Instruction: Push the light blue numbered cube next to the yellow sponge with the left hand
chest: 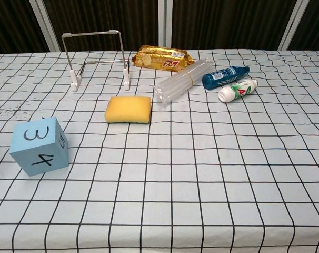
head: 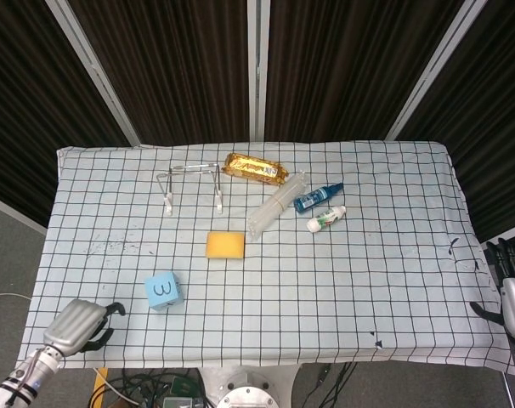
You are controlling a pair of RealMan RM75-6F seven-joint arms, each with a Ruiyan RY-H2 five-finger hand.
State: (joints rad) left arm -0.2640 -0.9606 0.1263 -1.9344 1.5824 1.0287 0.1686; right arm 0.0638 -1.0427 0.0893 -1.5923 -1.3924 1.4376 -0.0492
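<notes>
The light blue numbered cube (head: 163, 291) (chest: 39, 146) stands on the checked tablecloth (head: 351, 280), front left. The yellow sponge (head: 226, 246) (chest: 128, 109) lies flat up and to the right of it, a clear gap between them. In the head view my left hand (head: 79, 323) hovers over the table's front left corner, left of and slightly nearer than the cube, not touching it; it holds nothing and its fingers bend downward. My right hand (head: 512, 289) stays off the table's right edge, fingers apart and empty. The chest view shows neither hand.
Along the back are a wire rack (head: 189, 183), a gold snack pack (head: 256, 168), a bundle of clear tubes (head: 276, 206), a blue bottle (head: 318, 196) and a white bottle (head: 326, 218). The tubes lie just right of the sponge.
</notes>
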